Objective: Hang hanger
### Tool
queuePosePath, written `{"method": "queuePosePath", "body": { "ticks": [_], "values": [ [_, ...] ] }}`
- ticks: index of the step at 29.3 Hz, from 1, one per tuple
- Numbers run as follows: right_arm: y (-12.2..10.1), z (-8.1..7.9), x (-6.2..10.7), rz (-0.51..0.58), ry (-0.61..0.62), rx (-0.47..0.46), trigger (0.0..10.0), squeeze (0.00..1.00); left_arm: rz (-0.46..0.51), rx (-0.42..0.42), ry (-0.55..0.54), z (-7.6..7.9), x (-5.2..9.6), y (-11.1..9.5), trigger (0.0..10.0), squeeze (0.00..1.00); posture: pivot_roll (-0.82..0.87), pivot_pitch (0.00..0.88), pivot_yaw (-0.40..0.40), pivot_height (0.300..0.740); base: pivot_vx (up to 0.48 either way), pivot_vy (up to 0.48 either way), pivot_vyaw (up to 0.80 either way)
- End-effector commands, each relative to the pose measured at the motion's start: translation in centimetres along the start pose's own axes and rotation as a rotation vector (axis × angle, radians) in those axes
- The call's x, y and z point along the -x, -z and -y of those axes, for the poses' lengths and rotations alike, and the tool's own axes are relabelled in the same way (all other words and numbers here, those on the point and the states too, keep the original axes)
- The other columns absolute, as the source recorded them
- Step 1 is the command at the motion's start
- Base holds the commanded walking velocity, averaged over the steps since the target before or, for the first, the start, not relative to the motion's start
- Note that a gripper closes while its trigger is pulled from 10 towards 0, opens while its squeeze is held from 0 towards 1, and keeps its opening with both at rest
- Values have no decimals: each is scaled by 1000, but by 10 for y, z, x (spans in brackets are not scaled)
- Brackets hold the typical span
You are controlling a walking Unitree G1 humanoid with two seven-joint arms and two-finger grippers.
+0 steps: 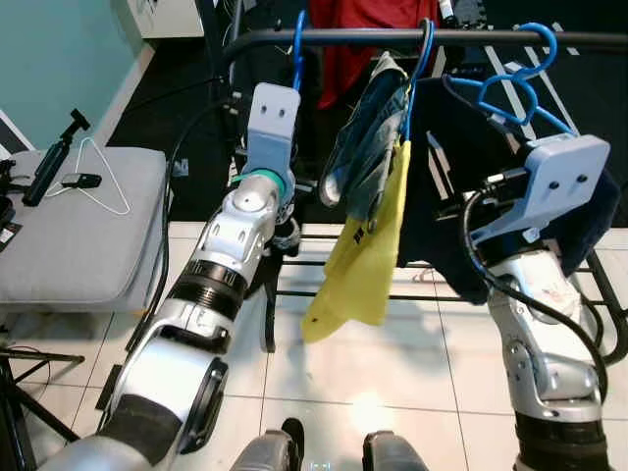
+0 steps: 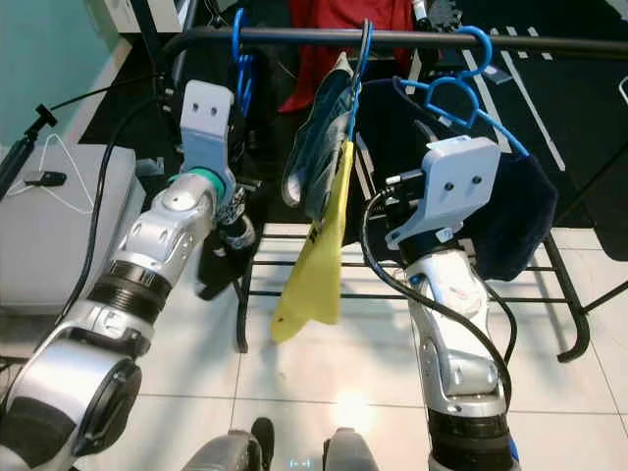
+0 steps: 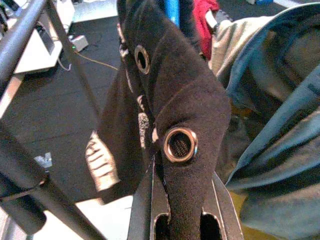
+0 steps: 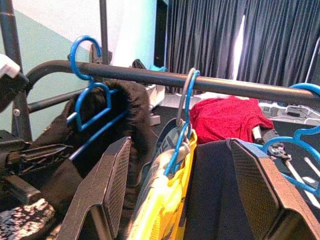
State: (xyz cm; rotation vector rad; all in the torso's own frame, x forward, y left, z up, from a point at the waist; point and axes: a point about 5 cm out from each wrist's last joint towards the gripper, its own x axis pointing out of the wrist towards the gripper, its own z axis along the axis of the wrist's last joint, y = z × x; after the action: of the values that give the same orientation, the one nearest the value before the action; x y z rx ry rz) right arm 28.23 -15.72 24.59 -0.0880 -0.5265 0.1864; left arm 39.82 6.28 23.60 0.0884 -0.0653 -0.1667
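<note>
Blue hanger carrying a dark garment is hooked on the rail at eleven o'clock, the left hand seemingly clamped on its cloth, so letting go comes next; the right hand waits spread apart.

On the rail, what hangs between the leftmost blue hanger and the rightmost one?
Two more hangers, carrying a denim garment and a yellow cloth. Both eye views show them on the rail.
</note>
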Motion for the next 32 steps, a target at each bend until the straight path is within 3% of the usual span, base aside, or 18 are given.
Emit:
{"method": "queuePosePath", "body": {
  "ticks": [1,8,9,10,17,23,24,27,29,31,32],
  "values": [
    [0,-3,2,-9,-9,-5,10000,0,79,-9,11,2,-2,-16,10000,0,-196,65,127,740,0,0,0],
    [3,-5,3,-20,-8,-10,10000,0,56,-59,-13,3,-3,-7,10000,0,-195,69,129,740,0,0,0],
    [4,-5,4,-25,-8,-13,10000,0,39,-80,-30,2,-3,0,10000,173,-193,70,129,740,0,0,0],
    [5,-6,5,-30,-8,-16,10000,0,16,-89,-33,-2,-1,10,10000,1000,-191,73,127,740,0,0,0],
    [6,-6,5,-35,-6,-21,10000,0,-16,-86,-32,-7,3,24,10000,1000,-188,76,126,740,0,0,0],
    [10,-7,8,-50,-2,-36,10000,0,-10,-42,-35,-26,18,36,10000,1000,-176,89,121,740,0,0,0],
    [11,-6,10,-60,4,-40,10000,0,32,-15,-12,-32,28,32,10000,0,-171,96,120,740,0,0,0],
    [13,-4,12,-69,12,-39,10000,0,76,31,21,-38,38,25,10000,0,-162,100,119,740,0,0,0],
    [15,-1,15,-81,27,-29,10000,0,139,95,89,-44,55,13,10000,0,-155,105,117,740,0,0,0],
    [15,-1,15,-81,27,-29,10000,0,139,95,89,-44,55,13,10000,0,-155,105,117,740,0,0,0],
    [16,5,17,-90,44,-4,10000,0,190,117,171,-46,71,2,10000,0,-147,110,116,740,0,0,0]
  ]
}}
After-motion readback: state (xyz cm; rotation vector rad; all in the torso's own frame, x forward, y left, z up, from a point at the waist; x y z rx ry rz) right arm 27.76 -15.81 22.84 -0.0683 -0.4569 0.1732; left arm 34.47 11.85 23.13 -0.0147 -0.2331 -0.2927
